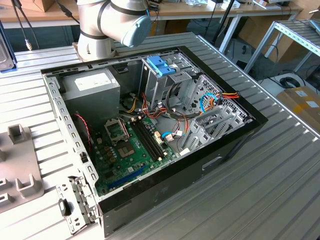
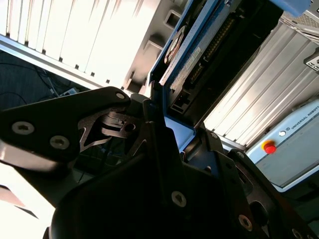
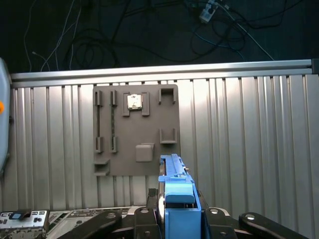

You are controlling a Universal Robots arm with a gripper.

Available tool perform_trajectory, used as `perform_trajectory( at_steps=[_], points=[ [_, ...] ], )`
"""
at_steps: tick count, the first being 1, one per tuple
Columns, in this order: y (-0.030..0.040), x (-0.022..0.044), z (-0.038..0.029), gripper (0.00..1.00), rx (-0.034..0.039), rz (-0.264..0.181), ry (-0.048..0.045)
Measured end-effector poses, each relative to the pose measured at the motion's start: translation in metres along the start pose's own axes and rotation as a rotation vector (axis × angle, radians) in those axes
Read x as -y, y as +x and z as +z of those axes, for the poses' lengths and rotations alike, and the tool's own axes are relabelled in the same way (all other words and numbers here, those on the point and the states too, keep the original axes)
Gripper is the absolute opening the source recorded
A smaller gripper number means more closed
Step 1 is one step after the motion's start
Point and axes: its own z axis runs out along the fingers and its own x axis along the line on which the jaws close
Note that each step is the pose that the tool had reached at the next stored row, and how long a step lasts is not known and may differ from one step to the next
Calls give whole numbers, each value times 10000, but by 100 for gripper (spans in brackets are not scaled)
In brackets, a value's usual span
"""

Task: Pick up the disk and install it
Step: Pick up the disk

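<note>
Disk (image 3: 175,191) in gripper (image 3: 178,221) — motherboard (image 1: 131,150) in case (image 1: 165,187)

Exterior view: 1 open black computer case (image 1: 165,186), 1 grey power-supply box with white sticker (image 1: 90,86), 1 green motherboard (image 1: 125,156), 1 blue plastic handle (image 1: 161,65) on the metal cage, 1 silver robot arm (image 1: 107,22). First wrist view: 1 grey fixture plate (image 3: 154,124). Second wrist view: 1 blue-framed grey metal disk (image 2: 187,59), 1 round red button (image 2: 269,147).

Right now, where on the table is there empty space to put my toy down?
The bare ribbed table on the exterior view's right of the computer case is free. Crowded: the cables inside the case, and the grey fixture plate on that view's left.
</note>
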Motion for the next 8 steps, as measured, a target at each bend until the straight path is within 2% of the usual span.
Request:
perform_trajectory(
  at_steps=[8],
  points=[
    [-1,16,-1,37,-6,0,0]
  ],
)
